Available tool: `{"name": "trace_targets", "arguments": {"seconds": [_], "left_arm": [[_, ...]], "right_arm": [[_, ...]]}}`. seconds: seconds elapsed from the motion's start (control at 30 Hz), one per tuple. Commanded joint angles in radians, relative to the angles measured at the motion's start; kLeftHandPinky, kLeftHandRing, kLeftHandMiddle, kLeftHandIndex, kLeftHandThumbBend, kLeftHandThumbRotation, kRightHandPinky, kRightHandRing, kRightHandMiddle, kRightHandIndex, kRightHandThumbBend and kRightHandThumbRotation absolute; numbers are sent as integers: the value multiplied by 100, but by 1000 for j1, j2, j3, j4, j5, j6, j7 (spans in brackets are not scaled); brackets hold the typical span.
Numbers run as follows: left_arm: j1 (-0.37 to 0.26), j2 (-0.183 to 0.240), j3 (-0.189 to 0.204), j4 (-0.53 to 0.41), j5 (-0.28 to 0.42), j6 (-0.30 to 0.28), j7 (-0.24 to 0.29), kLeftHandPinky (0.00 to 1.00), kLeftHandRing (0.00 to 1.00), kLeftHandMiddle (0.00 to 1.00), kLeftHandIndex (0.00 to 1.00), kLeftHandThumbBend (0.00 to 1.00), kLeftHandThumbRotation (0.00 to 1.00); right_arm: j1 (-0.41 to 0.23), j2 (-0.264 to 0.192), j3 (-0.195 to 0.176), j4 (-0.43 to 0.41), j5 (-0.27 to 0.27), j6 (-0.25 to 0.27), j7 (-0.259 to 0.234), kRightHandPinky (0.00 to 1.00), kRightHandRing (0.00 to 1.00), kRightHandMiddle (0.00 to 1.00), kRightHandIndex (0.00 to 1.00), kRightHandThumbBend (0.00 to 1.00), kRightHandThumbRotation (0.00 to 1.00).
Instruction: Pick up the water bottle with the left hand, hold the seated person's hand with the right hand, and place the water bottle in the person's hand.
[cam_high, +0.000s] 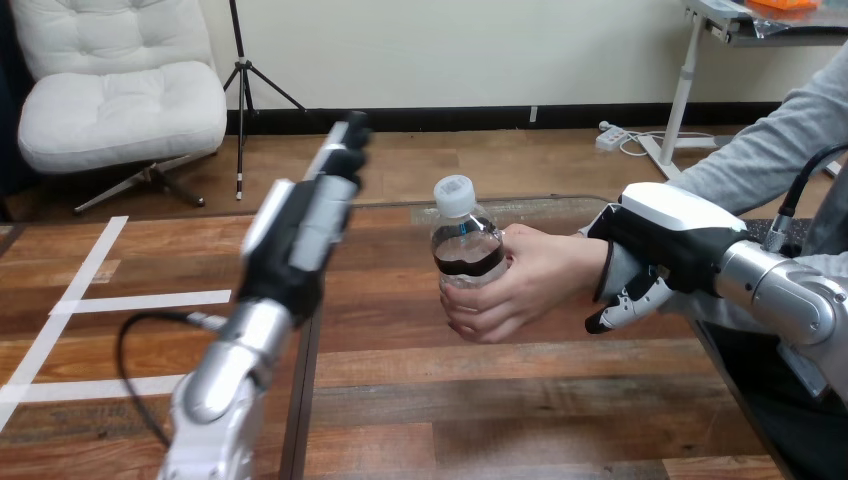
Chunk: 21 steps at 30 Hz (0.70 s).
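A clear water bottle (462, 240) with a white cap and a dark label stands upright in the person's hand (525, 285), whose fingers wrap round it above the table's middle. My right hand (660, 245) sits over the person's wrist, with its fingers curled down round the wrist from above. My left hand (305, 225) is raised to the left of the bottle, well apart from it, its fingers straight and pointing up and away, holding nothing.
The wooden table (480, 400) stretches below the hands. The person's grey sleeve (770, 150) comes in from the upper right. White tape lines (90, 300) mark the table top at the left.
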Motion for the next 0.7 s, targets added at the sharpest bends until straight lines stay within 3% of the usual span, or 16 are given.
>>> {"name": "trace_targets", "arguments": {"seconds": [0.0, 0.37, 0.67], "left_arm": [[5, 17, 27, -82, -32, 7, -4, 100, 100, 100, 100, 100, 98], [48, 29, 56, -133, -66, 11, -20, 100, 100, 100, 100, 100, 100], [84, 28, 83, -169, -89, 24, -1, 100, 100, 100, 100, 100, 100]], "right_arm": [[-67, 21, -36, -14, 33, -43, -39, 23, 26, 31, 31, 71, 0], [-75, 24, -34, -3, 32, -48, -36, 23, 26, 31, 31, 72, 0], [-80, 25, -36, 7, 34, -56, -36, 22, 26, 31, 31, 72, 0]]}}
